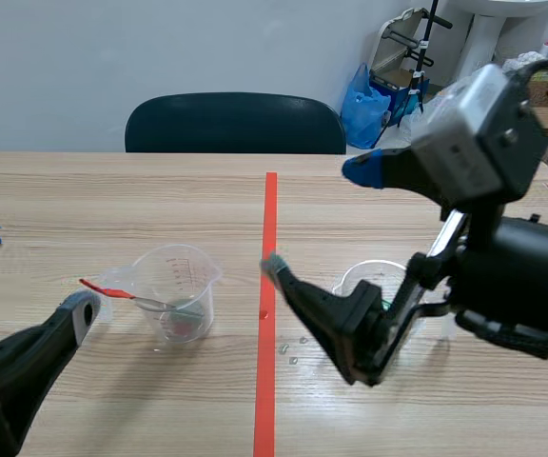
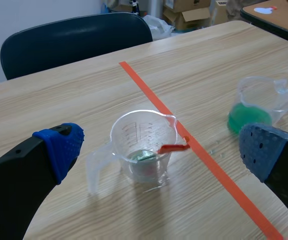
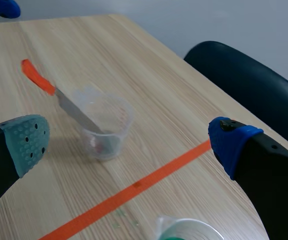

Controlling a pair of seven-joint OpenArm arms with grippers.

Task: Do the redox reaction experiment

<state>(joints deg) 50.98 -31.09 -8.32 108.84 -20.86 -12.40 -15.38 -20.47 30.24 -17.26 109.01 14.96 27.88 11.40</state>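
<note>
Landmark: clear measuring cup (image 1: 174, 290), upright on the wooden table (image 1: 84, 200), just left of the orange tape line (image 1: 269, 238); a little greenish matter at its bottom, too small to identify
Spatula (image 1: 127, 293): 1 only; blade down inside the measuring cup; shaft leaning on its rim; red handle sticking out over the rim
Second cup (image 2: 256, 107): clear, holding green liquid (image 2: 248, 119); well apart from the measuring cup, across the tape line from it
Left gripper (image 2: 161, 150): jaws wide apart, gripping nothing; raised, just short of the measuring cup, which stands ahead of the gap between its 2 blue pads
Right gripper (image 1: 317, 219): jaws wide apart, gripping nothing; raised, across the tape line from the measuring cup, over the second cup
Chair (image 1: 236, 122): dark; beyond the table's far edge, behind the measuring cup
</note>
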